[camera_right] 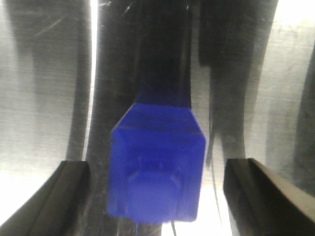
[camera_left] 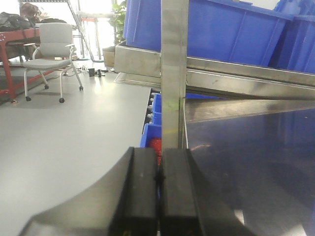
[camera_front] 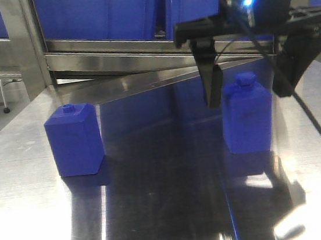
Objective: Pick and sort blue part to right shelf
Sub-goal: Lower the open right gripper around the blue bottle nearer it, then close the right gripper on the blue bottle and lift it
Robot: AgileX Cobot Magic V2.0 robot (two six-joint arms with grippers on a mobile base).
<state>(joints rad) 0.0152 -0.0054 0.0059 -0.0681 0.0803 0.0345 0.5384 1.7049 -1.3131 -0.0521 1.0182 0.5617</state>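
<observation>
The blue part [camera_front: 247,118] stands upright on the steel table [camera_front: 172,212], right of centre; its small rounded cap tops a short neck. My right gripper [camera_front: 248,94] hangs over it, open, with one finger on each side of its top and not touching it. From above, in the right wrist view, the blue part [camera_right: 156,169] sits between the two dark fingers [camera_right: 66,196], with a gap on each side, wider on the right. My left gripper [camera_left: 158,177] is shut on nothing, off the table's left edge.
A squatter blue block [camera_front: 74,139] with a tiny knob stands at the table's left. Behind the table, a steel shelf frame [camera_front: 140,46] carries large blue bins [camera_front: 106,12]. A steel upright [camera_left: 173,73], a white chair [camera_left: 49,51] and grey floor lie left.
</observation>
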